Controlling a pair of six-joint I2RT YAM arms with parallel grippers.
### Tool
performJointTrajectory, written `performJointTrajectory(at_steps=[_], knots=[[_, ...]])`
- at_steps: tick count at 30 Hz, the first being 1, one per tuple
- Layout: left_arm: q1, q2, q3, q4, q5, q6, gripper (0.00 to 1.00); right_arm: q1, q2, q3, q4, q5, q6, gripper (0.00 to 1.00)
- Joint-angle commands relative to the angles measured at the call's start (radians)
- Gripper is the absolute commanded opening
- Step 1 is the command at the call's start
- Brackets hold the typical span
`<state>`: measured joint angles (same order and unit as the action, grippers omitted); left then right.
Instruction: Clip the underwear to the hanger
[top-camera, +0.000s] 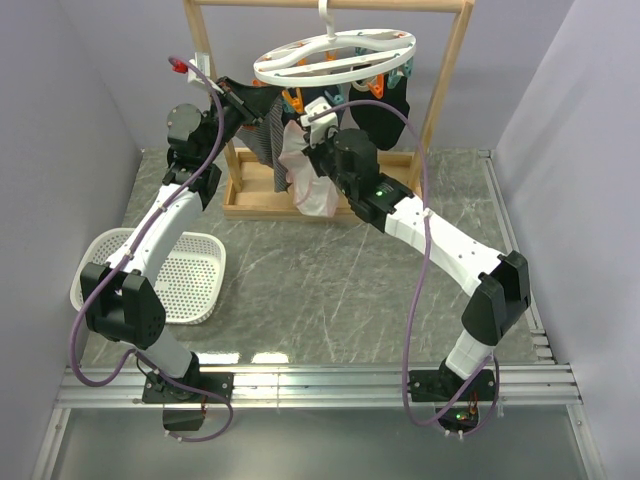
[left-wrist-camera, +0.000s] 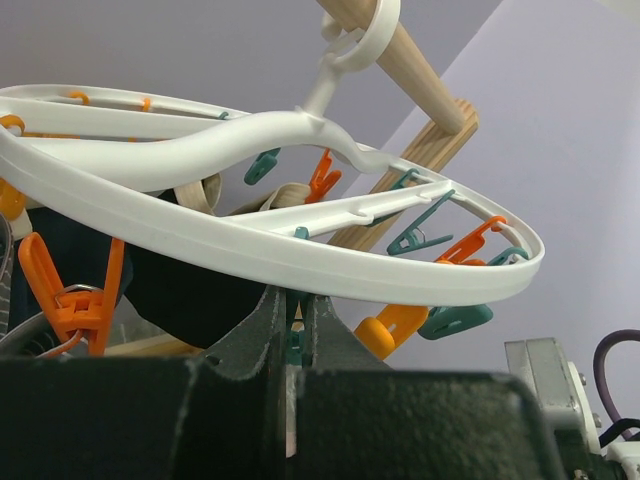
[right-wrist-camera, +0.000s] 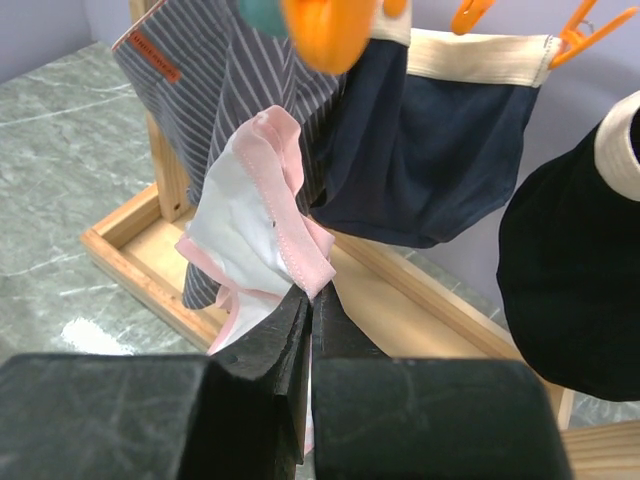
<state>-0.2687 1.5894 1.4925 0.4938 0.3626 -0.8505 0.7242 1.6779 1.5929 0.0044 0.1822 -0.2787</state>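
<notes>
Pink-trimmed underwear (right-wrist-camera: 250, 220) pinched tight in right gripper (right-wrist-camera: 308, 300), held up for hanger (left-wrist-camera: 250, 255) at 12 o'clock; left gripper (left-wrist-camera: 292, 320) clamped on teal clip (left-wrist-camera: 294, 345), prob. opening it.

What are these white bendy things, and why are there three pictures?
They are robot arms, a left arm and a right arm, each ending in a claw. The big picture looks down from above; the other two come from a little camera on each wrist. The right claw pinches the underwear, white with pink edges. The left claw is shut just under the hanger and seems to squeeze a teal clip. Dark clothes and a striped cloth hang beneath it, inside a wooden rack. A white basket sits on the grey table.
</notes>
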Motion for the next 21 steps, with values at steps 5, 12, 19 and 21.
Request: performJointTrajectory(at_steps=[5,12,19,21], knots=[[0.003,-0.002,0.025,-0.011,0.01,0.036,0.0,0.006,-0.037,0.078,0.039,0.037,-0.013,0.0],[0.0,0.001,0.035,-0.028,0.007,0.051,0.0,0.004,-0.029,0.113,0.022,0.03,-0.016,0.0],[-0.004,0.001,0.04,-0.043,-0.004,0.07,0.0,0.003,-0.02,0.145,0.003,0.025,-0.02,0.0],[-0.004,0.003,0.038,-0.04,-0.001,0.068,0.0,0.004,-0.02,0.15,0.003,0.023,-0.027,0.0]])
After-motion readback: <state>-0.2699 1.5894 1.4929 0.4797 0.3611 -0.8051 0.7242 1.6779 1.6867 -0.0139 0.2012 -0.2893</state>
